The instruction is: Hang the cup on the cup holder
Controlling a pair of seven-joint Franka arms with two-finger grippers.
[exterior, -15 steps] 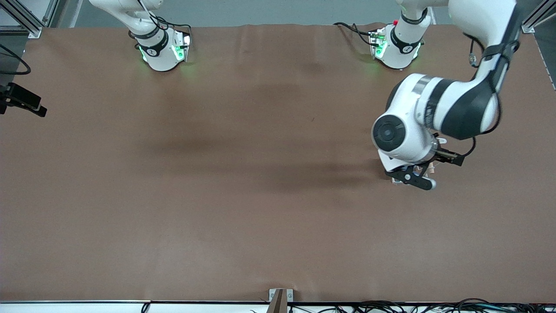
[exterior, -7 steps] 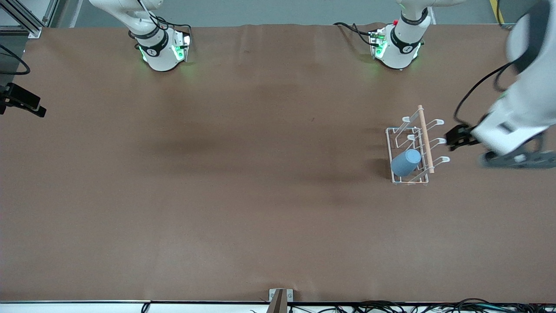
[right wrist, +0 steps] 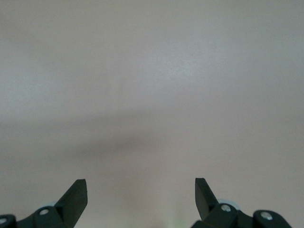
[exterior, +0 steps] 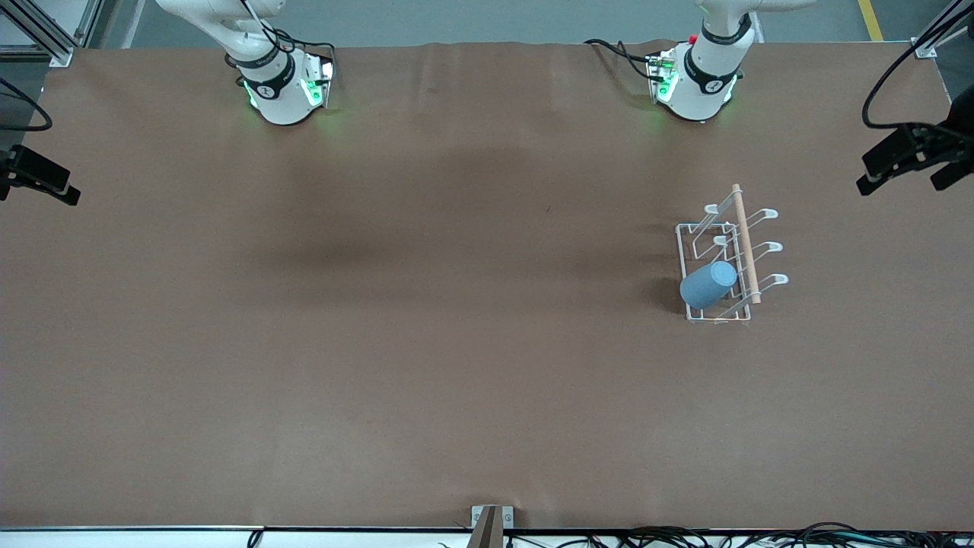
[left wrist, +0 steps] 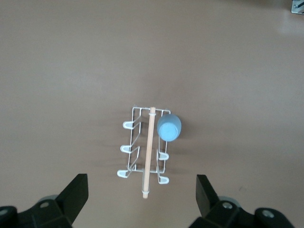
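The light-blue cup (exterior: 709,284) hangs tilted on a prong of the white wire cup holder (exterior: 744,245), on the row toward the right arm's end. In the left wrist view the cup (left wrist: 169,127) sits beside the cup holder's wooden rod (left wrist: 150,147). My left gripper (exterior: 909,161) is open and empty, up in the air over the table's edge at the left arm's end, well apart from the holder; in its own view it (left wrist: 141,180) looks down on the holder. My right gripper (right wrist: 141,184) is open and empty over bare table; it waits at the other end (exterior: 42,181).
The two arm bases (exterior: 283,87) (exterior: 694,80) stand at the table's back edge. A small metal bracket (exterior: 491,520) and cables lie along the edge nearest the front camera. The brown table cover (exterior: 426,327) holds nothing else.
The left arm was over the cup holder and hid it. It has let go and pulled up and away toward its end of the table. The cup stays on the prong.
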